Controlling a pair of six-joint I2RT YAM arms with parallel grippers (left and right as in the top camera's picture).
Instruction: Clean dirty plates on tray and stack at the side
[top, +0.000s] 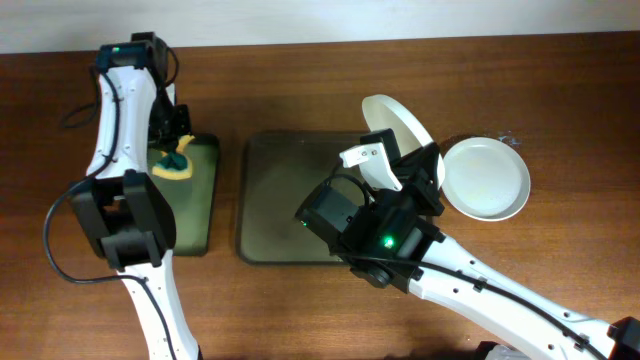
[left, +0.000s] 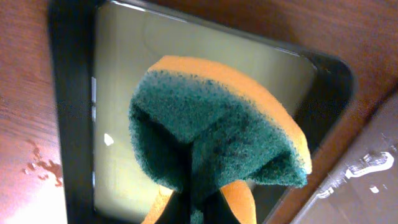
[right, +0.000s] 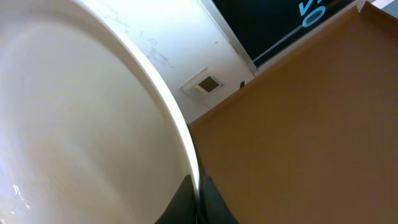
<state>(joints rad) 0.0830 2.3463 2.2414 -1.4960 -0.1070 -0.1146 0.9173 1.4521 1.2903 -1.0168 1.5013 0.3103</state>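
My right gripper (top: 386, 152) is shut on the rim of a white plate (top: 400, 120) and holds it tilted on edge above the right end of the dark tray (top: 270, 200). In the right wrist view the fingers (right: 198, 200) pinch the plate's rim (right: 81, 124). Another white plate (top: 486, 178) lies flat on the table right of the tray; I cannot tell whether one lies under it. My left gripper (top: 176, 150) is shut on a yellow and green sponge (top: 178, 166), which also shows in the left wrist view (left: 217, 130).
The sponge hangs over a smaller black-rimmed tray with a greenish inside (top: 195, 215), also seen in the left wrist view (left: 124, 81), left of the dark tray. My right arm covers the dark tray's right part. Cables hang from my left arm at the back left (top: 80, 112).
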